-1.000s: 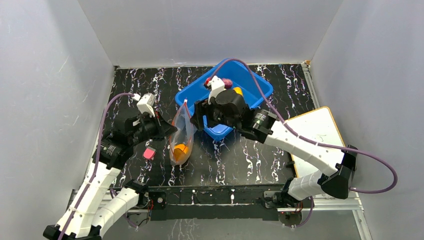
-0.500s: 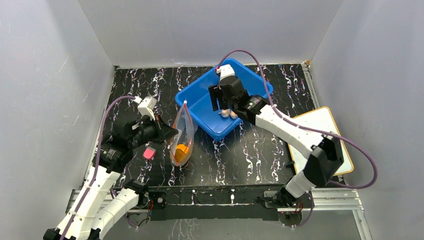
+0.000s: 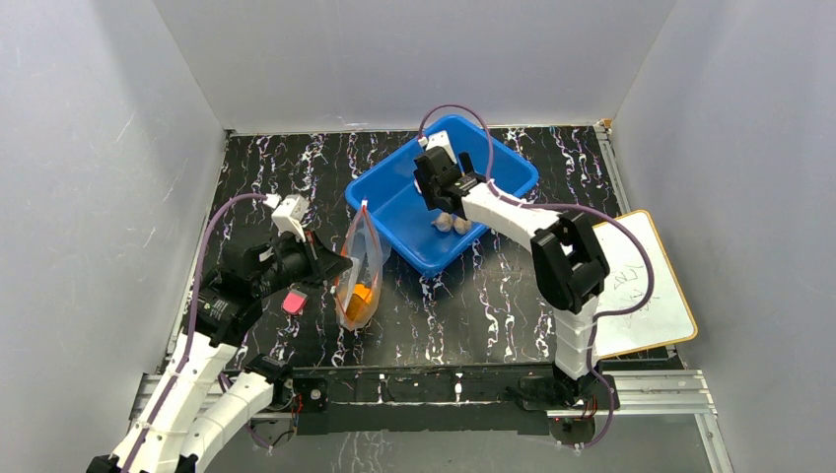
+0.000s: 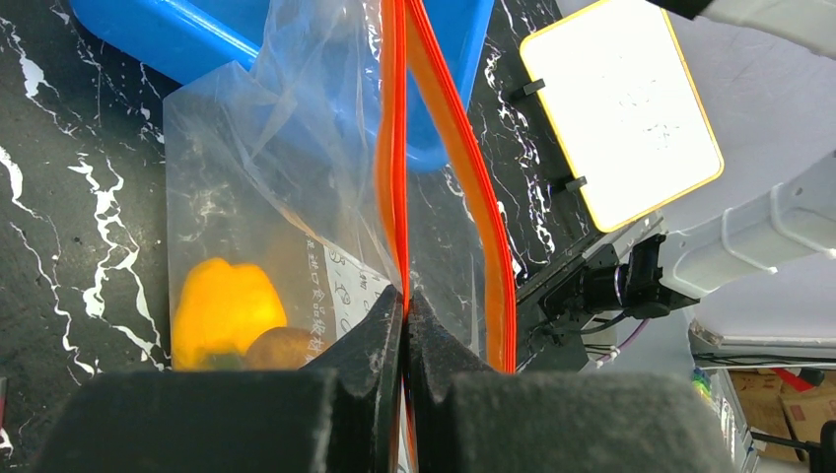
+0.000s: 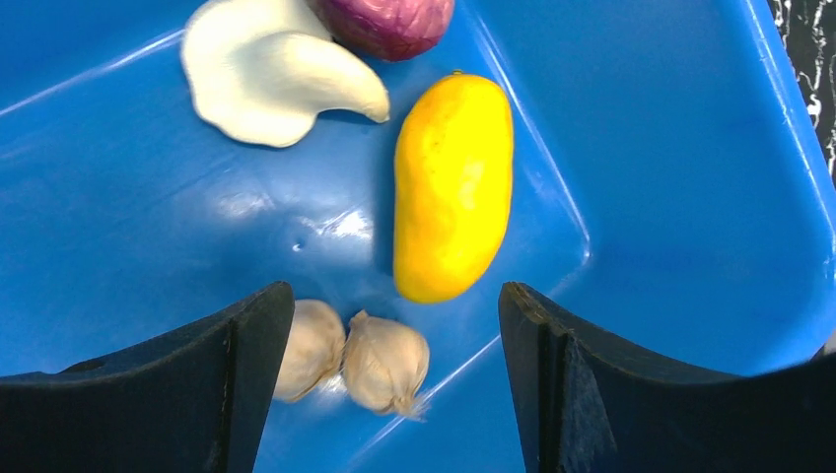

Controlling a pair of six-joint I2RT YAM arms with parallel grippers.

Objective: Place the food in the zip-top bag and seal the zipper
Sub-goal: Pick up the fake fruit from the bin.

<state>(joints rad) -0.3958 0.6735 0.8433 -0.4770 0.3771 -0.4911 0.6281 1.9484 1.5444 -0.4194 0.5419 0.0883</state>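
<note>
The clear zip-top bag (image 3: pixel 361 258) stands upright left of the blue bin (image 3: pixel 394 202). My left gripper (image 4: pixel 405 296) is shut on one side of the red-orange zipper (image 4: pixel 392 148), and the other strip bows away, so the mouth is open. Inside lie an orange-yellow pepper (image 4: pixel 225 307) and a brown lump (image 4: pixel 281 347). My right gripper (image 5: pixel 394 296) hangs open over the bin's floor (image 5: pixel 670 148), holding nothing. Below it lie a yellow oval fruit (image 5: pixel 452 187), two beige garlic bulbs (image 5: pixel 384 363), a white piece (image 5: pixel 266 74) and a purple piece (image 5: pixel 389 20).
A small pink block (image 3: pixel 293 302) lies on the black marbled table just left of the bag. A whiteboard (image 3: pixel 641 286) lies at the right edge. Grey walls close in the left, back and right.
My right arm swung away from the bag's mouth to the far part of the bin, and its jaws spread wider. The left gripper kept its hold on the bag.
</note>
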